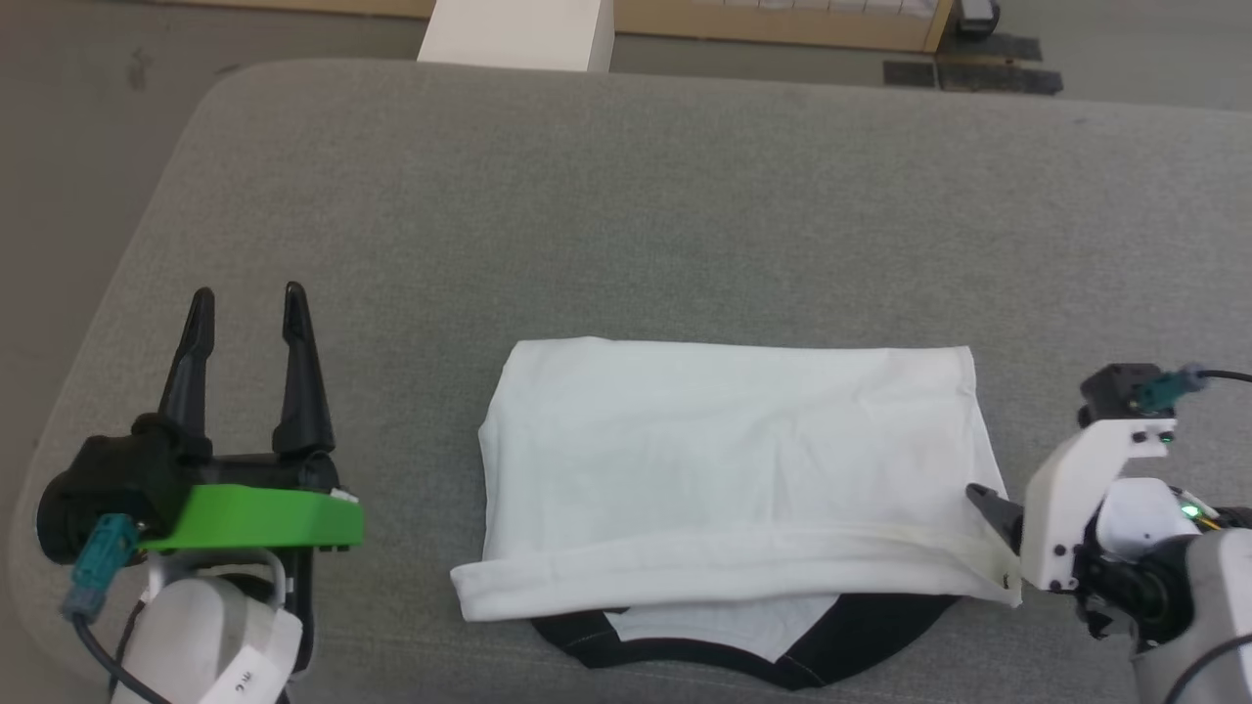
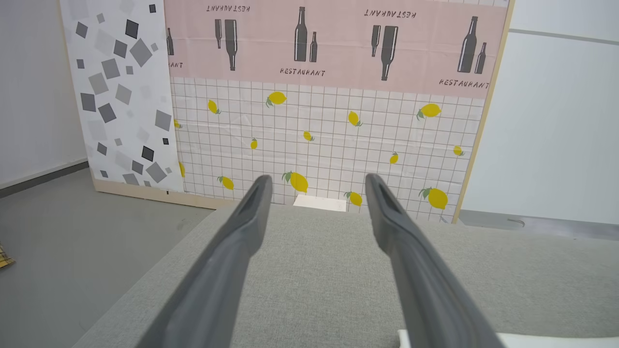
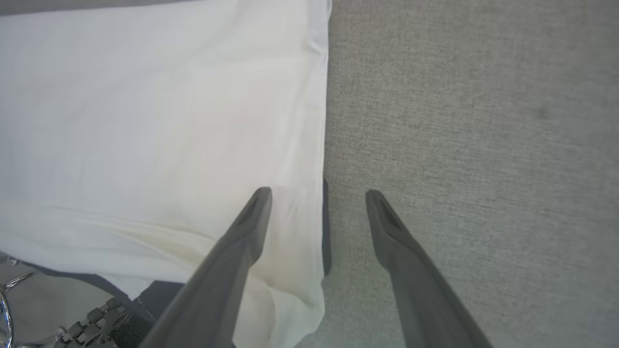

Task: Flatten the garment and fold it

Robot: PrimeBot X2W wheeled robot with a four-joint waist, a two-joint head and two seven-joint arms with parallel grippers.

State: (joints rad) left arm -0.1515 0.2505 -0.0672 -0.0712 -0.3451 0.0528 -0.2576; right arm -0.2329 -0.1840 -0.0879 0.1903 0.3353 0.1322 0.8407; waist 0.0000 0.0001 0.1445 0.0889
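1. While the garment [image 1: 734, 460] lies folded over near the worktop's [image 1: 626, 196] front edge, black trim peeking out, the folding looks half done.
2. Left end effector [image 1: 247, 293] hovers spread and empty. Right end effector [image 3: 319, 191], fingers apart, straddles the shirt's right edge.
3. Next it likely needs to pinch that edge.
4. The wall banner [image 2: 333, 38] reads "RESTAURANT".

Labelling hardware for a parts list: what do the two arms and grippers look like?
Left gripper: two long, tapered black fingers on a black body, a bright green bracket, a teal plug with a dark cable, a white forearm with a label. Right gripper: matching dark fingers, a white bracket, another teal plug, a lit green light.
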